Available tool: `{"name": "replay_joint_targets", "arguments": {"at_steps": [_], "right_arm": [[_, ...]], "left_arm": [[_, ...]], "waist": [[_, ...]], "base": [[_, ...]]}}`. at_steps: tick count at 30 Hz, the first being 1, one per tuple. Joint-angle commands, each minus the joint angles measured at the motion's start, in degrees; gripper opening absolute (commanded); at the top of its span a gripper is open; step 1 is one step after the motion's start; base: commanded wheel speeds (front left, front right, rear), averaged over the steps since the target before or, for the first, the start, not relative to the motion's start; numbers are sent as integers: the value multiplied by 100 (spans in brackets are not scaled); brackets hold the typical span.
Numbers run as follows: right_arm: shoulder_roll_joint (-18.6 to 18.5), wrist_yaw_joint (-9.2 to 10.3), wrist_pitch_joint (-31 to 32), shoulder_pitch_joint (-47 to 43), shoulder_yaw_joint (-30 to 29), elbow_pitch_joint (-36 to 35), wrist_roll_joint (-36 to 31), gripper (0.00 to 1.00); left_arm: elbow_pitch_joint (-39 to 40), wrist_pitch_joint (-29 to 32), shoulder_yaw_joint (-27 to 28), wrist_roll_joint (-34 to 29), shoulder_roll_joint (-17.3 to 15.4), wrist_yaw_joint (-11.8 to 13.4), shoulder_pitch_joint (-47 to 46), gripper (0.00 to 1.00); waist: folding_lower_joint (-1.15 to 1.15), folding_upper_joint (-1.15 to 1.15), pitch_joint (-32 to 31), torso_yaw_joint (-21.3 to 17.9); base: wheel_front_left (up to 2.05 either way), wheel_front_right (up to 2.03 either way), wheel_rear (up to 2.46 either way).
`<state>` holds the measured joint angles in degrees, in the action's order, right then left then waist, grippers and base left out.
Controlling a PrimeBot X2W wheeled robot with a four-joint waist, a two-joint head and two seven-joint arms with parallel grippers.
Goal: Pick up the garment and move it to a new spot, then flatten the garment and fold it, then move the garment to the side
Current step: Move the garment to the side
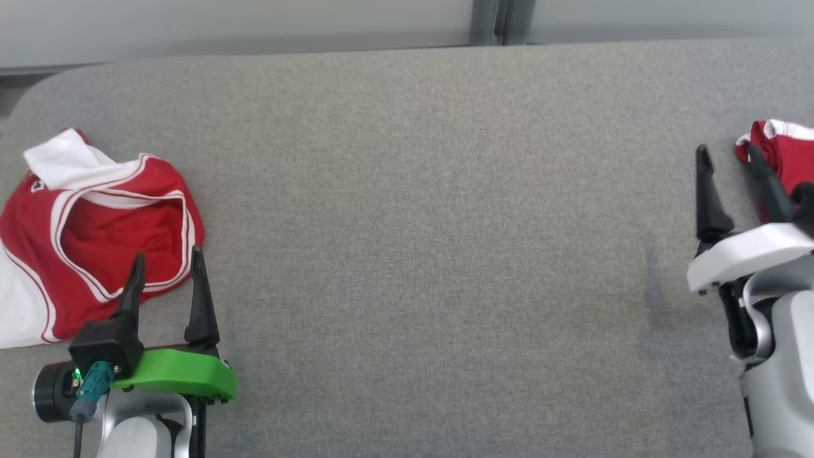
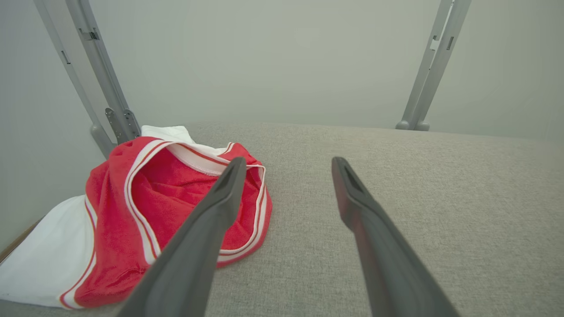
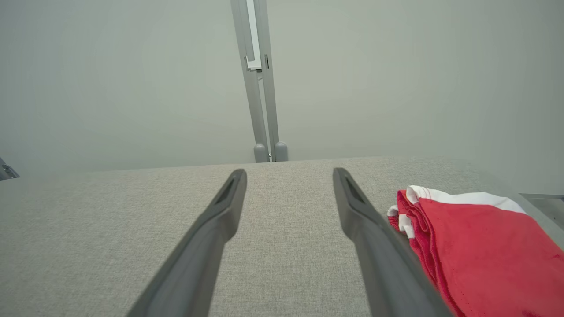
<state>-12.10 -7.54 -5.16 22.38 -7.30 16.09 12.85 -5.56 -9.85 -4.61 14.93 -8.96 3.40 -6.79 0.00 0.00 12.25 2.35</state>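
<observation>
Evidently the pick-up comes first: the left hand [image 1: 167,254] hangs with its fingers spread wide, holding nothing, one tip over the near edge of the garment [image 1: 114,235] and the other over bare worktop [image 1: 413,222]. I would lower it and pinch a thick bunch at the striped trim rather than a single layer, so the cloth lifts in one piece instead of dragging. The right hand [image 1: 727,150] is likewise spread and empty, well apart at the far right, just beside a second red piece [image 1: 785,149]. The garment lies crumpled at the worktop's left end. It is red with white-striped openings, a white panel spills toward the edge, and one opening gapes upward.
</observation>
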Motion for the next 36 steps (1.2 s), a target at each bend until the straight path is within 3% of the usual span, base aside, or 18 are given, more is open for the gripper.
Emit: {"name": "replay_joint_targets", "arguments": {"at_steps": [1, 5, 15, 22, 36], "right_arm": [[62, 9, -46, -160, -20, -57, -24, 100], [371, 9, -60, -436, 17, -238, -159, 100], [862, 9, -56, -1311, 15, -440, -508, 100], [916, 8, -127, -1777, 283, -325, -346, 100], [918, 9, -214, -1844, 409, -242, -161, 100]], "left_arm": [[-48, 24, 12, 39, 28, 56, 65, 100], [-334, -11, 82, 150, 70, 110, 53, 100], [-987, -272, -135, 187, -49, -328, 26, 100], [-1207, -445, -342, 131, -135, -650, 170, 100], [-1344, -535, -423, 45, -126, -702, 255, 100]], "waist": [[0, 0, -383, 160], [0, 0, -563, 236], [0, 0, -944, 244], [0, 0, -1080, 170], [0, 0, -1075, 134]], "base": [[0, 0, 0], [0, 0, 0], [0, 0, 0], [0, 0, 0], [0, 0, 0]]}}
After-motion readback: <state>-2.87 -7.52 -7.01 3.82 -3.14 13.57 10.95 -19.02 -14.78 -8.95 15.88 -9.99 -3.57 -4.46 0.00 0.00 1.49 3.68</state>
